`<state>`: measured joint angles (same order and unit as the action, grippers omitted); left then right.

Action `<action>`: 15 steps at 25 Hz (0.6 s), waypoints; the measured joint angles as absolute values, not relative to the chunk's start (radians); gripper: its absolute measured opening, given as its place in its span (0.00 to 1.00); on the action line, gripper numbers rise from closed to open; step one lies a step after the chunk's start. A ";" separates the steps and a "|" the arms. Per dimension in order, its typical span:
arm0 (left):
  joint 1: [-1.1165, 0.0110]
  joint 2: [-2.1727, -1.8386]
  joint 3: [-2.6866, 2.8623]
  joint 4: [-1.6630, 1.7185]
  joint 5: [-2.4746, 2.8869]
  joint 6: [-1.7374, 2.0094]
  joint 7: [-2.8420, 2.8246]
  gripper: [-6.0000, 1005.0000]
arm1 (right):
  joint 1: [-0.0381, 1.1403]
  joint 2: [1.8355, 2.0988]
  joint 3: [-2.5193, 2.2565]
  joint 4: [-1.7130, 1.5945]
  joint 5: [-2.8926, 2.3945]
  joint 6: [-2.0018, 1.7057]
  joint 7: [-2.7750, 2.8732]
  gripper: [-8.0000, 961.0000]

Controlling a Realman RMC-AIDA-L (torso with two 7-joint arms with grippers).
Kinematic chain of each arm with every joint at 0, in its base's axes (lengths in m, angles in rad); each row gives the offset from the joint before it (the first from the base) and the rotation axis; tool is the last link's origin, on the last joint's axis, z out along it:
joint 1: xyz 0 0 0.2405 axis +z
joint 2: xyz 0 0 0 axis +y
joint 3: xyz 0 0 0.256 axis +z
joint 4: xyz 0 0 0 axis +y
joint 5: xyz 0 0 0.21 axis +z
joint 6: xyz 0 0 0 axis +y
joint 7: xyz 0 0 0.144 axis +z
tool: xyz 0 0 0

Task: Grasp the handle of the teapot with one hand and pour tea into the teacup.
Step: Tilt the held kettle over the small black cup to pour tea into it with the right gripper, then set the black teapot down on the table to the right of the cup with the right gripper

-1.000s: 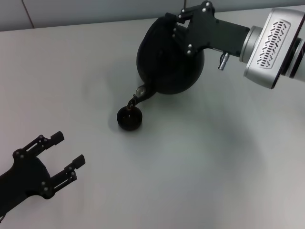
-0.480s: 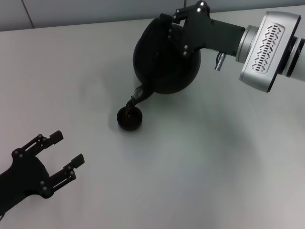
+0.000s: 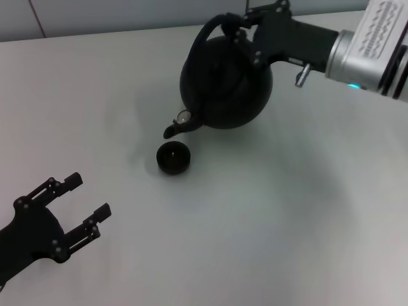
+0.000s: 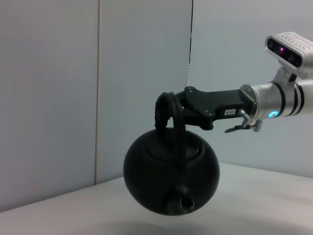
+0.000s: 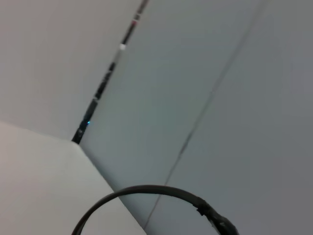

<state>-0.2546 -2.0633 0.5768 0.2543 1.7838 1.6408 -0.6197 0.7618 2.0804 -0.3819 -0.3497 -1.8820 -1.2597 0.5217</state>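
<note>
The big black teapot (image 3: pixel 223 86) hangs above the table at the back, its spout (image 3: pixel 174 127) pointing down-left, just above and beside the small black teacup (image 3: pixel 173 157). My right gripper (image 3: pixel 245 29) is shut on the arched handle (image 3: pixel 213 29) at the pot's top. From the left wrist view the teapot (image 4: pixel 170 177) hangs in the air from its handle (image 4: pixel 168 115), held by the right gripper (image 4: pixel 183 108). The right wrist view shows only a curve of the handle (image 5: pixel 146 192). My left gripper (image 3: pixel 86 204) rests open near the front left, apart from everything.
The white table (image 3: pixel 287 210) stretches wide around the cup. A grey wall (image 4: pixel 58 88) stands behind the table's far edge.
The teapot has tipped back toward upright and its spout has lifted off the cup; the stream of tea has stopped. The left arm has hardly moved.
</note>
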 joint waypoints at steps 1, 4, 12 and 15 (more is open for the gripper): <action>-0.254 -2.063 0.577 0.255 1.784 1.641 -0.620 0.73 | 0.753 2.080 -0.379 -0.365 -1.882 -1.254 0.628 0.10; -0.253 -2.063 0.577 0.255 1.783 1.641 -0.620 0.73 | 0.743 2.079 -0.372 -0.374 -1.881 -1.248 0.723 0.10; -0.250 -2.063 0.577 0.256 1.782 1.644 -0.620 0.73 | 0.659 2.076 -0.371 -0.393 -1.730 -1.260 0.954 0.09; -0.250 -2.063 0.577 0.256 1.782 1.645 -0.620 0.73 | 0.624 2.075 -0.368 -0.400 -1.679 -1.260 0.975 0.09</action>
